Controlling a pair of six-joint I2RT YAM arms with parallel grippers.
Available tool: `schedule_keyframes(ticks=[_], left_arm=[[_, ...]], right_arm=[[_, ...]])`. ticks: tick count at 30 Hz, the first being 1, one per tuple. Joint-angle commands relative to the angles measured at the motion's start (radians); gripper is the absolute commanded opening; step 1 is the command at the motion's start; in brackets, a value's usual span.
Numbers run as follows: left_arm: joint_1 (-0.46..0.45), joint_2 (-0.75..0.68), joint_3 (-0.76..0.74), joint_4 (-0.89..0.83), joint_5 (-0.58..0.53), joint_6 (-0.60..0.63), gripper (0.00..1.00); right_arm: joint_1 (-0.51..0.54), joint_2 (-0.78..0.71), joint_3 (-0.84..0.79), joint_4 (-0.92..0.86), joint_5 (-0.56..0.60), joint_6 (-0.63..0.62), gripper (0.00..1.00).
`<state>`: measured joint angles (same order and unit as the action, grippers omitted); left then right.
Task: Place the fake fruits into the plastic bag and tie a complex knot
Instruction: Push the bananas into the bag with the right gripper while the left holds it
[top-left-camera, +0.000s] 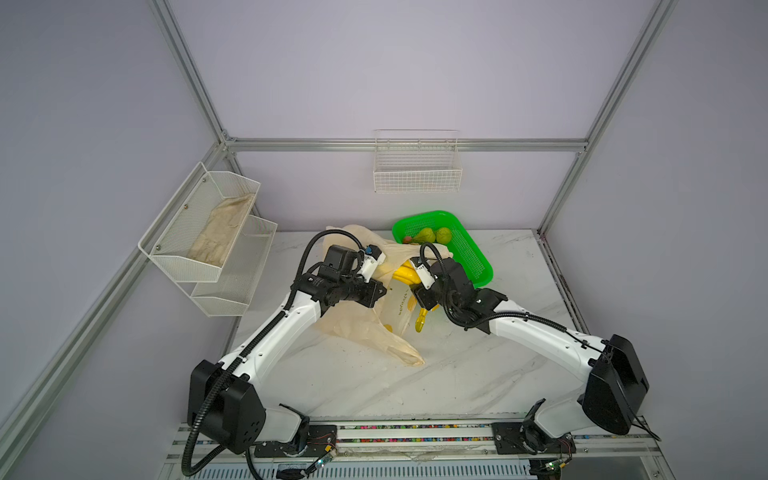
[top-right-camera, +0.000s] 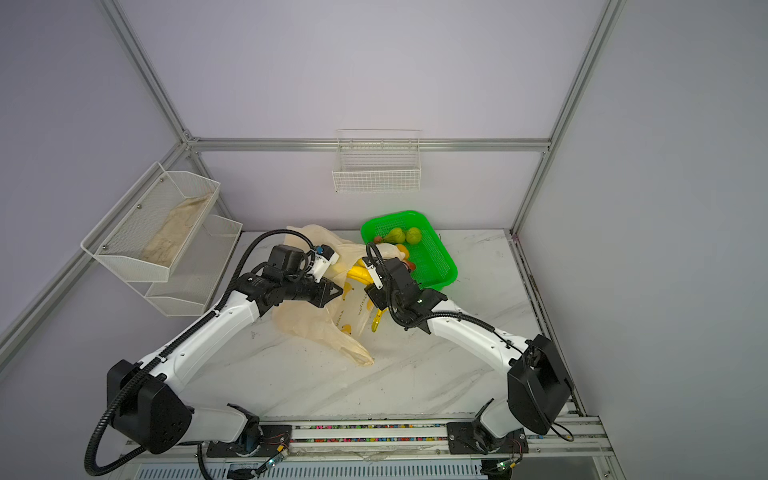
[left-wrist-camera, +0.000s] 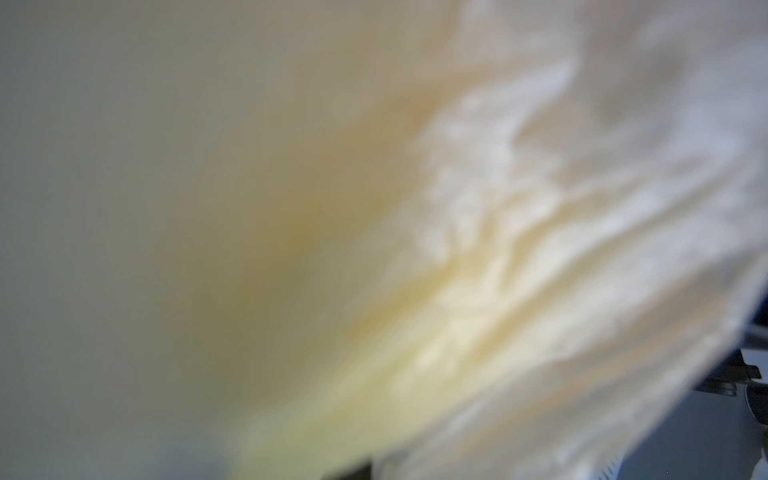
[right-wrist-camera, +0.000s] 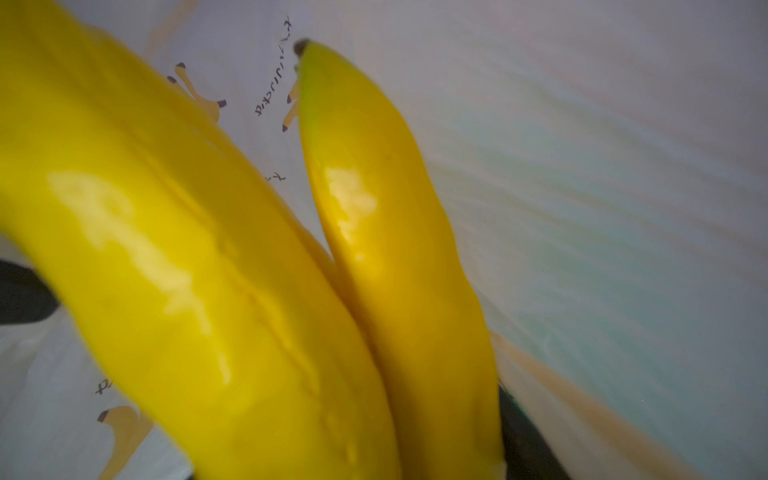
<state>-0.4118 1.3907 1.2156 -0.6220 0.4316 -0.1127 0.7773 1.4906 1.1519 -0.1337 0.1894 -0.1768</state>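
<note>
1. Closest to the camera, both arms come up off the rail at the front edge of the marble table (top-left-camera: 457, 374) and lean in toward the middle
2. Between them the plastic bag (top-left-camera: 361, 328) lies crumpled mid-table in both top views (top-right-camera: 307, 324), with one floppy end trailing toward the front
3. The left gripper (top-left-camera: 382, 291) sits at the bag's raised film. Its fingers are clenched tight, and it looks like they're pinching that plastic. The left wrist view is pretty much all blurry cream bag (left-wrist-camera: 498, 249) right up against the lens
4. Just across from it, the right gripper (top-left-camera: 415, 297) is grasping the yellow banana bunch (top-left-camera: 405, 274). In the right wrist view the dark fingers (right-wrist-camera: 20, 291) flank the glossy bananas (right-wrist-camera: 208, 270), and the bag's little banana print and dark text sit right behind them (right-wrist-camera: 582, 208). So the bunch is at the bag's mouth, partly inside
5. Right behind that wrist is the green basket (top-left-camera: 467, 253), with two green pears (top-left-camera: 426, 235) at its far end and a small reddish fruit (top-left-camera: 408, 239) beside them
6. Farthest back, there's a white mesh shelf (top-left-camera: 183, 245) on the left wall holding something pale and folded, plus a wire basket (top-left-camera: 417, 166) on the back wall
</note>
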Motion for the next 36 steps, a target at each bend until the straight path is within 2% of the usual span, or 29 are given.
schedule_keyframes(ticks=[1, 5, 10, 14, 19, 23, 27, 36], left_arm=[[-0.013, -0.013, 0.084, -0.002, 0.018, 0.011, 0.0], [-0.022, 0.002, 0.104, 0.007, 0.07, -0.067, 0.0], [-0.024, 0.013, 0.128, 0.035, 0.118, -0.191, 0.0], [-0.024, 0.052, 0.159, 0.058, 0.181, -0.286, 0.0], [-0.024, 0.051, 0.139, 0.14, 0.177, -0.393, 0.0], [-0.024, 0.055, 0.099, 0.202, 0.181, -0.464, 0.0], [-0.024, 0.068, 0.065, 0.261, 0.254, -0.537, 0.0], [-0.02, 0.083, 0.024, 0.294, 0.28, -0.594, 0.0]], right_arm=[[0.004, 0.032, 0.037, 0.072, -0.001, 0.166, 0.4], [0.008, 0.108, 0.081, 0.026, -0.001, 0.326, 0.39], [0.01, 0.117, 0.042, 0.082, 0.051, 0.413, 0.39], [0.011, 0.112, 0.008, 0.13, -0.008, 0.461, 0.4], [0.011, 0.114, -0.022, 0.137, -0.108, 0.536, 0.41], [0.011, 0.127, -0.084, 0.211, -0.165, 0.623, 0.42], [0.014, 0.162, -0.119, 0.308, -0.271, 0.681, 0.44], [0.038, 0.249, -0.17, 0.418, -0.245, 0.777, 0.53]])
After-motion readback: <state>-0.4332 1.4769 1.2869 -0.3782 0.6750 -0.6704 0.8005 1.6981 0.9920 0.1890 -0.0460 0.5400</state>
